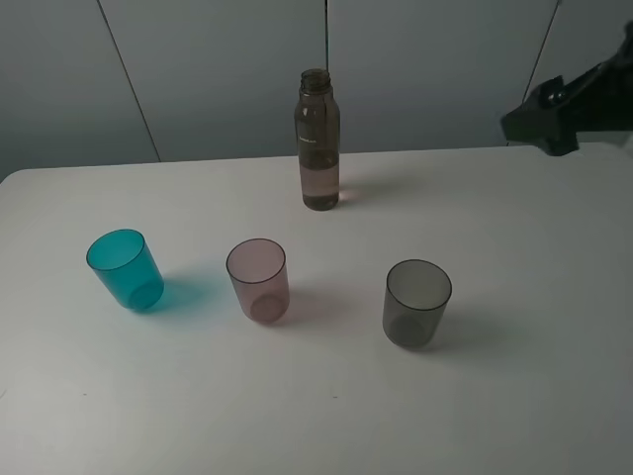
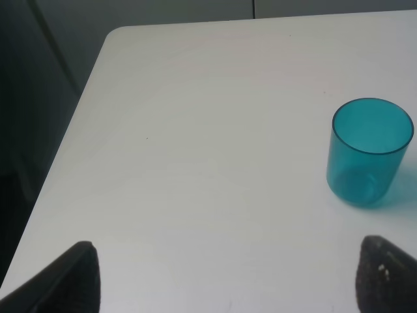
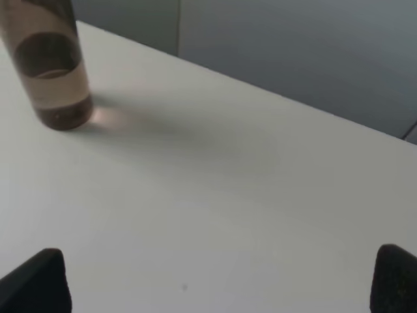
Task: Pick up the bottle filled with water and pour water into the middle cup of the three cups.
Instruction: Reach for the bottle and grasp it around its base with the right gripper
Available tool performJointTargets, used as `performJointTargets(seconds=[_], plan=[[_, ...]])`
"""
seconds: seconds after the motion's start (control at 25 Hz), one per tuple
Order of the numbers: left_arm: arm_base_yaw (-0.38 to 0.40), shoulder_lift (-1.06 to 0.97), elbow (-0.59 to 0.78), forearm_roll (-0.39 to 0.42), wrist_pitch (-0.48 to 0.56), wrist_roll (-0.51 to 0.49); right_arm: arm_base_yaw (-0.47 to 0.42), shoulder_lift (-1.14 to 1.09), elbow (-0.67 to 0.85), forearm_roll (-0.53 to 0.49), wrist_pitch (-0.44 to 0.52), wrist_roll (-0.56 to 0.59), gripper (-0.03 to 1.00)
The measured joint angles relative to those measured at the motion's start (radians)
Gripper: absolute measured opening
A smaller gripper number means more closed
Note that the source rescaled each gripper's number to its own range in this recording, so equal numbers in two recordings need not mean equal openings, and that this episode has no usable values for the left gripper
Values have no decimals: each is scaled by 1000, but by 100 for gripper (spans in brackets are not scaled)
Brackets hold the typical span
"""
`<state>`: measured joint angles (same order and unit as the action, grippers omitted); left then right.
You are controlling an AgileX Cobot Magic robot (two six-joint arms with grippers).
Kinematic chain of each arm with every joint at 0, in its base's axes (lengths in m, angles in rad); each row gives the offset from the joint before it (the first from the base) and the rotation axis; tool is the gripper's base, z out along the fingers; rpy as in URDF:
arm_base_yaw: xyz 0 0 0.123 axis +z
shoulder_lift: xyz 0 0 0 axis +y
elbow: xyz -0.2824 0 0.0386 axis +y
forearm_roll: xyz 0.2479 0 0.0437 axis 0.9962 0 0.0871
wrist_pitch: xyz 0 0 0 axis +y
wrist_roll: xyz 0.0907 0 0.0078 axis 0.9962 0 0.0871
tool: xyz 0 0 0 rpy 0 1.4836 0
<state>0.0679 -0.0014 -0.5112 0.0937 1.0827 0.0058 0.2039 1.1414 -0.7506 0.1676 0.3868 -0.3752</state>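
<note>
The smoky-brown bottle (image 1: 318,141) stands upright and uncapped at the back middle of the white table (image 1: 514,228), partly filled with water; its lower part shows in the right wrist view (image 3: 52,72). Three tumblers stand in a row nearer the front: teal (image 1: 126,268), pinkish-mauve middle cup (image 1: 259,280), smoky grey (image 1: 416,302). My right gripper (image 3: 221,287) is open and empty, well to the right of the bottle; its arm (image 1: 569,99) shows at the far right. My left gripper (image 2: 228,280) is open and empty, near the teal cup (image 2: 369,151).
Grey wall panels (image 1: 198,69) rise behind the table. The table's left edge and rounded back corner (image 2: 111,39) show in the left wrist view.
</note>
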Motion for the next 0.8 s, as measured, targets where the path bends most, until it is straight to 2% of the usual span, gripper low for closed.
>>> performJointTargets(seconds=[0.16,0.28,0.48,0.8], plan=[[0,0,0,0,0,0,39,185,0,17,-151,-10,100],[0,0,0,0,0,0,59,305,-17,31,-222,-13,100],[0,0,0,0,0,0,95,489,-121,33,-265,-15,100],[0,0,0,0,0,-6,163,705,-250,22,-276,-15,100]])
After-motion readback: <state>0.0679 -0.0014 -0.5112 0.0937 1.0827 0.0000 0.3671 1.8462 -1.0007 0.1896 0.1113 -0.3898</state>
